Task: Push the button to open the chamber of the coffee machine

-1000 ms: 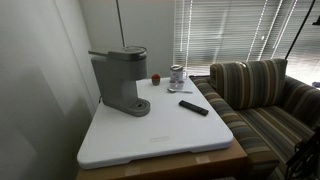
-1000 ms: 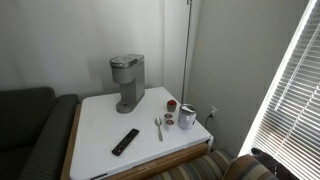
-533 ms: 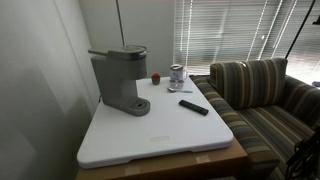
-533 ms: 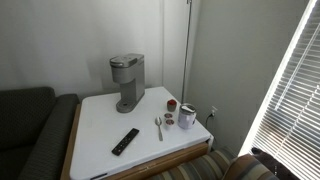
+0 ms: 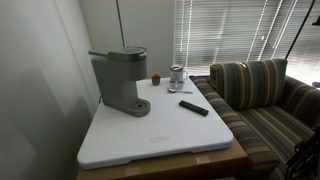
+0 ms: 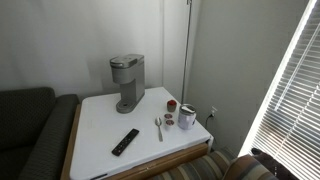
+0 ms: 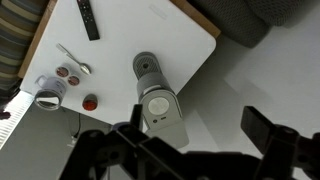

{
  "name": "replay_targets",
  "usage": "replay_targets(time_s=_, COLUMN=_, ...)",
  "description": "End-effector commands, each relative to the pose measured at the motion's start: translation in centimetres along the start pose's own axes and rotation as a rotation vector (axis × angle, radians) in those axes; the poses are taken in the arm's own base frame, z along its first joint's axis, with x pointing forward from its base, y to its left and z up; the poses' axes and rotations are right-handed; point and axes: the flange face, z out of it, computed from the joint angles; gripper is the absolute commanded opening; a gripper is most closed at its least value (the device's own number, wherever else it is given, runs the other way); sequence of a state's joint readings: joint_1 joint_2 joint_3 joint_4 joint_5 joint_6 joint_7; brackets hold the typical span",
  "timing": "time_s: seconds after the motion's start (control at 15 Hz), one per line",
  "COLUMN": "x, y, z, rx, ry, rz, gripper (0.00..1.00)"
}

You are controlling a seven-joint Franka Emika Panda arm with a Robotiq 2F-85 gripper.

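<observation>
The grey coffee machine [image 5: 118,82] stands at the back of the white table [image 5: 155,135], near the wall, in both exterior views [image 6: 125,85]. Its chamber [image 5: 128,60] is the rounded overhanging head, lid down, with a thin handle at the rear. In the wrist view the machine [image 7: 160,108] is seen from high above, with the round lid on top and the drip-tray base [image 7: 147,67] beyond it. My gripper [image 7: 190,135] shows only in the wrist view, as dark fingers set wide apart, open and empty, well above the machine. It is out of view in both exterior views.
A black remote [image 6: 125,141] lies at the table's front. A spoon [image 6: 158,127], a mug [image 6: 187,116] and small pods [image 6: 172,104] sit near one corner. A striped sofa [image 5: 260,100] stands beside the table, and window blinds [image 5: 230,30] hang behind it.
</observation>
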State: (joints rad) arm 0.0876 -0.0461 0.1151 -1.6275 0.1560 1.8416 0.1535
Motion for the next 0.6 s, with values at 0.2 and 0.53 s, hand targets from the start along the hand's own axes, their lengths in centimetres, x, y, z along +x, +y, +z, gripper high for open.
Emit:
replay_targets(time_s=0.2, x=8.4, y=-0.1, z=5.6, rx=0.002, ry=-0.061, rz=-0.051, gripper=1.00)
replay_targets(time_s=0.53, x=8.6, y=0.3, z=7.4, rx=-0.003, ry=-0.106, rz=-0.036, gripper=1.00)
